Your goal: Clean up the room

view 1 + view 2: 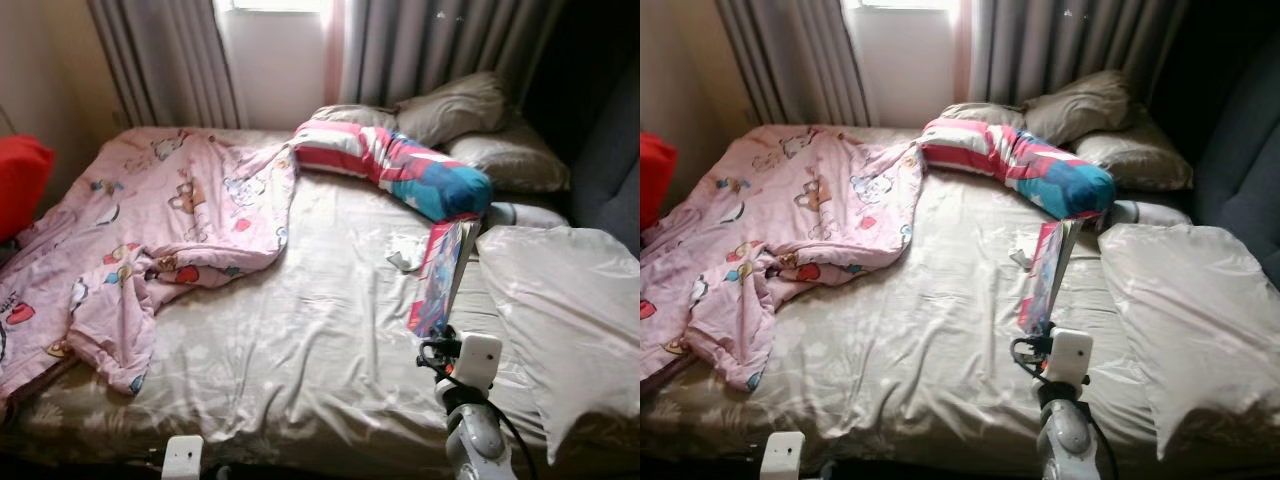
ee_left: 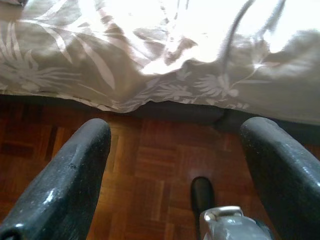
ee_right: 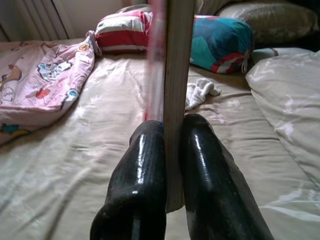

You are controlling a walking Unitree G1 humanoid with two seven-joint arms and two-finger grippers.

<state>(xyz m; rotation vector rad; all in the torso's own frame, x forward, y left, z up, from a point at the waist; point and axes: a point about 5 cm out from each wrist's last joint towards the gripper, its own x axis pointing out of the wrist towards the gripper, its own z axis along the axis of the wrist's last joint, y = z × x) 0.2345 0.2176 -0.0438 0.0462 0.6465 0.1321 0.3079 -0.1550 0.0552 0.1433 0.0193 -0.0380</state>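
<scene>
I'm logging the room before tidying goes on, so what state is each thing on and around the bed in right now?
Book: held on edge above the bed sheet, pinched by the right claw.
Right claw: shut on the book.
Left claw: open, holding nothing, low over the wooden floor beside the bed.
Pink blanket: rumpled, bunched on the bed's left half.
Striped bolster: lying askew across the bed.
Curtains: partly open.
</scene>
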